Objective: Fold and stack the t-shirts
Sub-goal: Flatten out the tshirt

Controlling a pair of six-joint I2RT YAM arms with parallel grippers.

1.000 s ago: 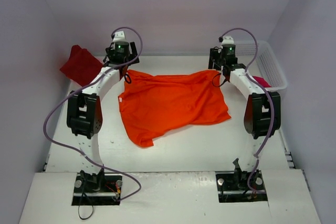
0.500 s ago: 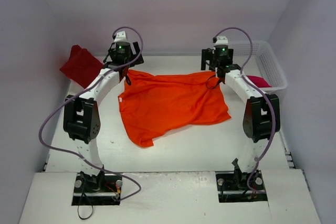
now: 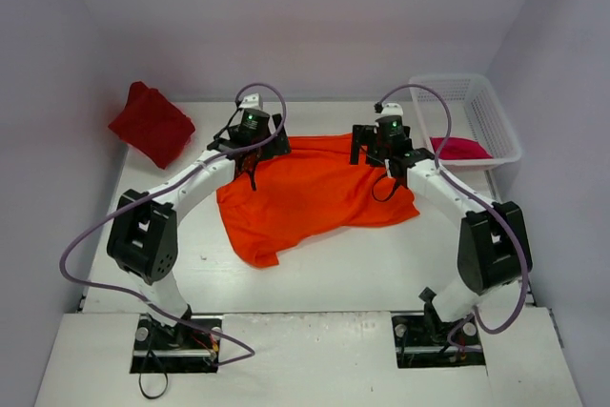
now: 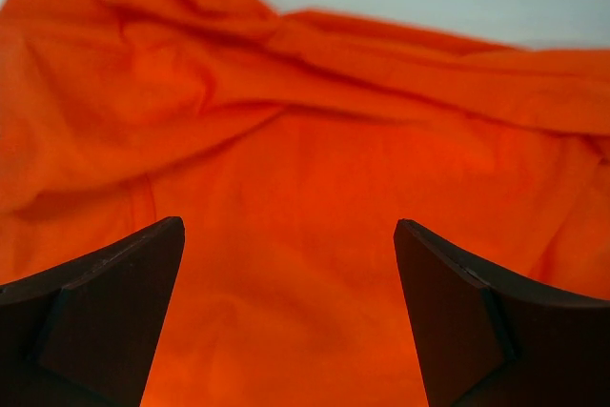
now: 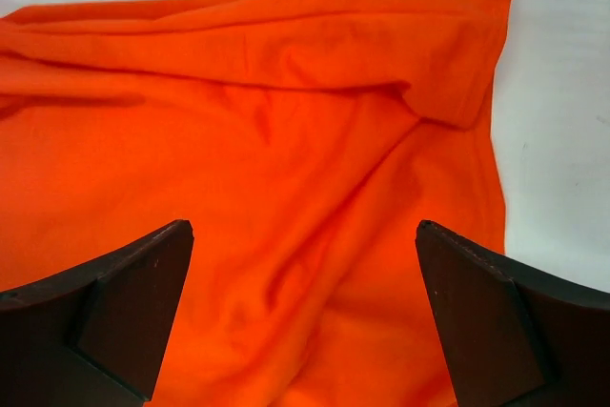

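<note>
**Orange shirt lies rumpled, both pincers spread above its far edge**

The orange t-shirt (image 3: 315,193) lies mid-table, creased, with one lobe trailing toward the near left. The dark red t-shirt (image 3: 152,124) lies roughly folded at the far left, well apart. The crimson-pink t-shirt (image 3: 459,148) lies inside the white basket (image 3: 496,126) at the far right.

The left gripper (image 4: 288,235) and the right gripper (image 5: 303,235) hang over the orange shirt's far left and far right parts. Both have their fingers spread wide, with nothing between them.

Judged risks: ridges of cloth run along the far edge, so a pinch could catch a doubled fold or only a wrinkle. The shirt would then lift crooked. Uneven pulls from the two arms would skew it further, and the trailing lobe may drag under.

No brand, label or writing can be read on the shirts, the basket or the table (image 3: 362,264).
</note>
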